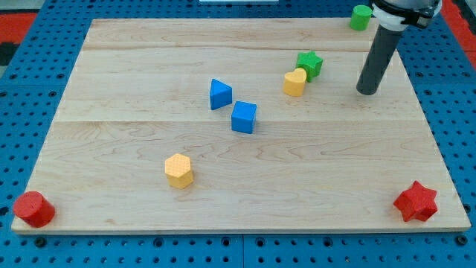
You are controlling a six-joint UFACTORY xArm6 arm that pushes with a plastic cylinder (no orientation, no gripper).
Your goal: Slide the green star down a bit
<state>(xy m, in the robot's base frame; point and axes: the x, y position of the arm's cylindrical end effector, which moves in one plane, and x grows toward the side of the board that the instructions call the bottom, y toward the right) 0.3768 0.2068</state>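
The green star lies on the wooden board toward the view's upper right. A yellow heart-shaped block touches its lower left side. My tip rests on the board to the right of the green star and slightly lower, a clear gap away from it. The dark rod rises from the tip toward the view's top right.
A green cylinder sits at the top right edge. A blue triangle and blue cube lie mid-board. A yellow hexagon is lower left. A red cylinder and red star mark the bottom corners.
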